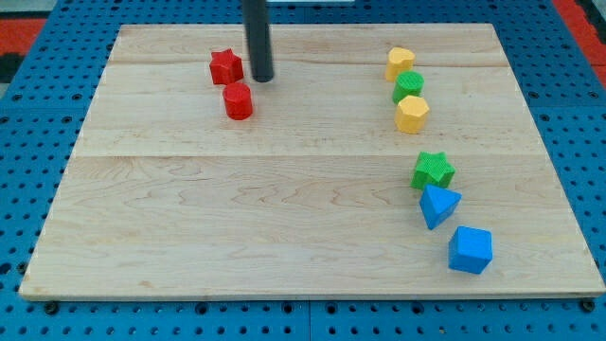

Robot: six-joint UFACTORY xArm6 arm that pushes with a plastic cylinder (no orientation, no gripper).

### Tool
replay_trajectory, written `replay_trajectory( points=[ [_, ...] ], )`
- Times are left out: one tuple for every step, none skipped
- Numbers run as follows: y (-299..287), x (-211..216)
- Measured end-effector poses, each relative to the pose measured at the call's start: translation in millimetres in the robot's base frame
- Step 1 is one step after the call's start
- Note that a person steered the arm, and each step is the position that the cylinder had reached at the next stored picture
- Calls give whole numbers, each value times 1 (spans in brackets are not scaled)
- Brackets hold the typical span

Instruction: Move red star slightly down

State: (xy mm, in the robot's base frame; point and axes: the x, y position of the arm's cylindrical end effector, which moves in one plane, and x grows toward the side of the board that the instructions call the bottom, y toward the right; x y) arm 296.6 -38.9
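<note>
The red star (225,66) lies near the view's top left on the wooden board (237,208). A red cylinder (238,100) sits just below it, slightly to the right. My tip (261,78) is the lower end of the dark rod, just right of the red star and above-right of the red cylinder, close to both; I cannot tell if it touches the star.
On the view's right runs a column of blocks: a yellow block (400,62), a green block (408,85), a yellow hexagon (411,114), a green star (433,170), a blue triangle (438,205) and a blue cube (470,250). A blue pegboard surrounds the board.
</note>
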Motion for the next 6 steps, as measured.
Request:
replay_trajectory(
  points=[
    [-28, -37],
    [-98, -31],
    [-112, -15],
    [-114, 5],
    [-121, 13],
    [-108, 7]
  ],
)
